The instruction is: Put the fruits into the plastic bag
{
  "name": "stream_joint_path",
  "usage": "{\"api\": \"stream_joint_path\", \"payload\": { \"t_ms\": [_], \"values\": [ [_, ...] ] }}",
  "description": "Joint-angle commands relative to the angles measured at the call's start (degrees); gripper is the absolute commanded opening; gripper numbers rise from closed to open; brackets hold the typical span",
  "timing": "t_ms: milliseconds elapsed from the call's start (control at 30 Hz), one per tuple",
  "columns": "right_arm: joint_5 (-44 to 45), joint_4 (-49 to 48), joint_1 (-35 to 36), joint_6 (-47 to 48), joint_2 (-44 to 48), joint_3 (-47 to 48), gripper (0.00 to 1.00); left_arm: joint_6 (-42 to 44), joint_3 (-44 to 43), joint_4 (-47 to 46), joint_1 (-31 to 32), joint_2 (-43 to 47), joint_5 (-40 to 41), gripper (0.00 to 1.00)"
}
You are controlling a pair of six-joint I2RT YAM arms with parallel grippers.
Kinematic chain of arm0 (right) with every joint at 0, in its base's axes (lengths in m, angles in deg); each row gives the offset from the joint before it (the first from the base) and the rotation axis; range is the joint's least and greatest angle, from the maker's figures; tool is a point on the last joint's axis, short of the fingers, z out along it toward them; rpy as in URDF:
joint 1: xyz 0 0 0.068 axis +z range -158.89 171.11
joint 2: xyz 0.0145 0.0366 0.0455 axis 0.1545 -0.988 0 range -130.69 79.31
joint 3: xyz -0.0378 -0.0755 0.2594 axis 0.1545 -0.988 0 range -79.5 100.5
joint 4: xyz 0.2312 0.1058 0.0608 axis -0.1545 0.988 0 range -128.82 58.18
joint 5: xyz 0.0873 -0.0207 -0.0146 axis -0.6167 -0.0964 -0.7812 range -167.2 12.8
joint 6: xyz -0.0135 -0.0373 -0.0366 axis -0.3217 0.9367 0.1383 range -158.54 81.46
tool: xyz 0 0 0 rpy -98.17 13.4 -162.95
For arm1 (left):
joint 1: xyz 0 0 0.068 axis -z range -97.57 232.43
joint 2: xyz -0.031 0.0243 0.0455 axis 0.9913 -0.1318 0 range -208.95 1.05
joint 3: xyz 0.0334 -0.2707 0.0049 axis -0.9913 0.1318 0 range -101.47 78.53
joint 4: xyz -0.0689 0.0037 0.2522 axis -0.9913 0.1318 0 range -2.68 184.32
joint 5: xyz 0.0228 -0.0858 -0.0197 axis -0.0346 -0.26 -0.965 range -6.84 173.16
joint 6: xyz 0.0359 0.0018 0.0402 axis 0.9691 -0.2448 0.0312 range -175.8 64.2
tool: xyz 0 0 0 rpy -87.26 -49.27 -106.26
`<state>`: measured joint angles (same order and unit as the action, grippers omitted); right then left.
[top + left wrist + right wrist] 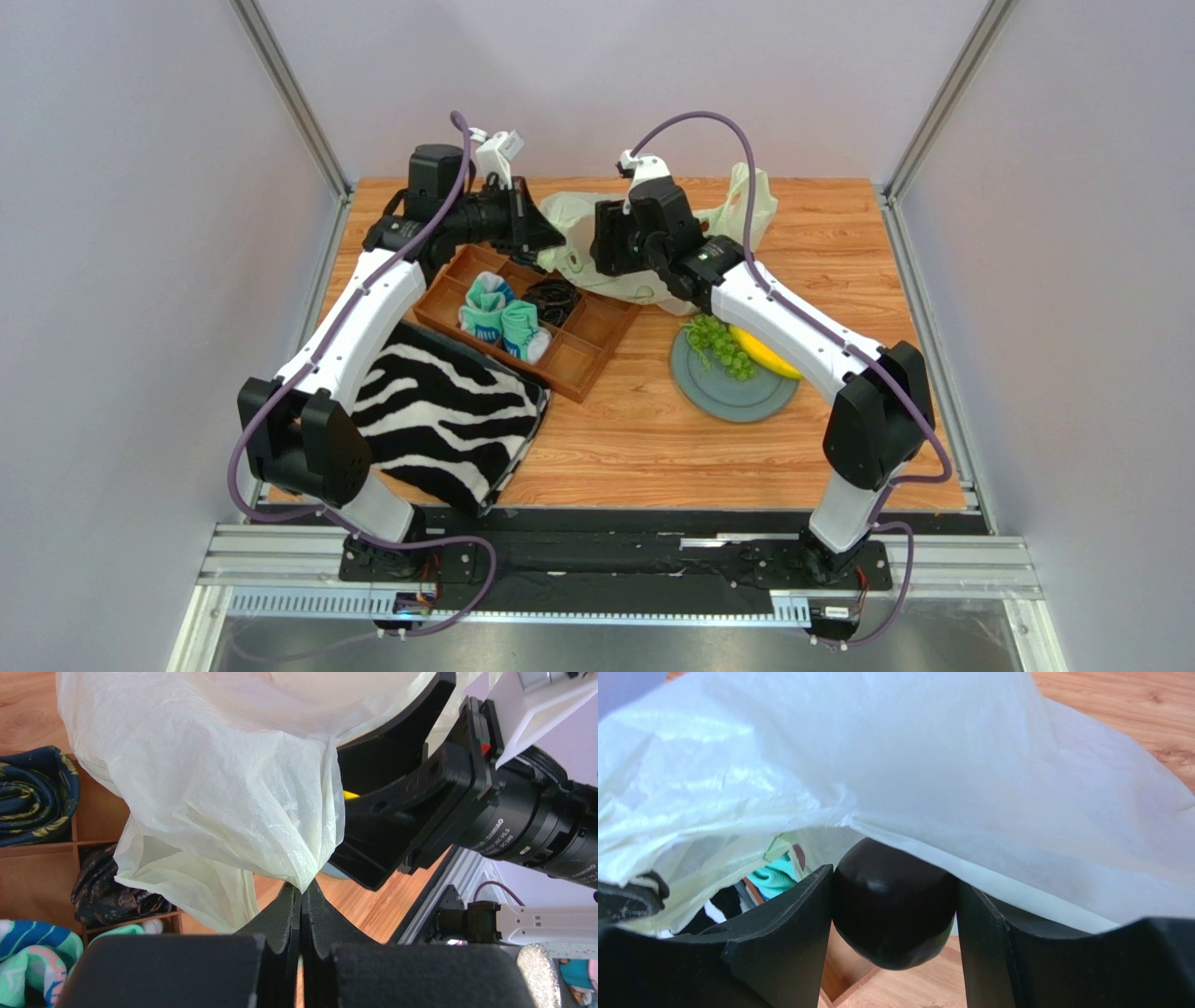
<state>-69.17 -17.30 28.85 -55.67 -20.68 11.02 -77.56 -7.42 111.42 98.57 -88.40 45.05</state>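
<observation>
Bag [572, 224] lies crosswise beyond tray [596, 343]. Your left gripper [302, 890] pinches its fold; only right wrist view shows your right gripper [892, 882] clamping dark fruit [892, 924] under bag's edge.

Pale cream bag [210, 777], glossy blk fruit [892, 910], blk/wht zebra-striped cloth [442, 413], grn grapes [718, 346], grey plate [730, 399]

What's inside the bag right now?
Nothing can be made out inside the plastic bag: its crumpled film hides the contents in every view. In the right wrist view, the right gripper holds a dark fruit just under the bag's raised edge.
</observation>
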Motion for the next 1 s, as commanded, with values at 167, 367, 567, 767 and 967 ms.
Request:
{"api": "stream_joint_path", "payload": {
  "t_ms": [167, 367, 567, 767, 967],
  "values": [
    [6.8, -13.8, -1.9, -1.4, 0.8, 0.3, 0.32, -0.9, 0.1, -2.9, 0.0, 0.9, -2.0, 0.00],
    [11.6, -17.9, -1.9, 0.5, -3.5, 0.1, 0.32, -1.2, 0.1, -3.2, 0.0, 0.8, -2.1, 0.00],
    [18.3, -17.5, -2.0, 3.3, -7.6, 0.0, 0.32, -1.3, 0.1, -3.3, -0.1, 0.9, -2.3, 0.00],
    [24.5, -14.8, -2.2, 4.5, -11.2, 0.2, 0.33, -1.7, 0.3, -3.6, -0.5, 0.9, -2.7, 0.00],
    [25.0, -12.8, -3.7, 3.2, -14.2, 2.5, 0.36, -2.2, 0.5, -4.1, -0.6, 0.4, -3.1, 0.00]
  ]
}}
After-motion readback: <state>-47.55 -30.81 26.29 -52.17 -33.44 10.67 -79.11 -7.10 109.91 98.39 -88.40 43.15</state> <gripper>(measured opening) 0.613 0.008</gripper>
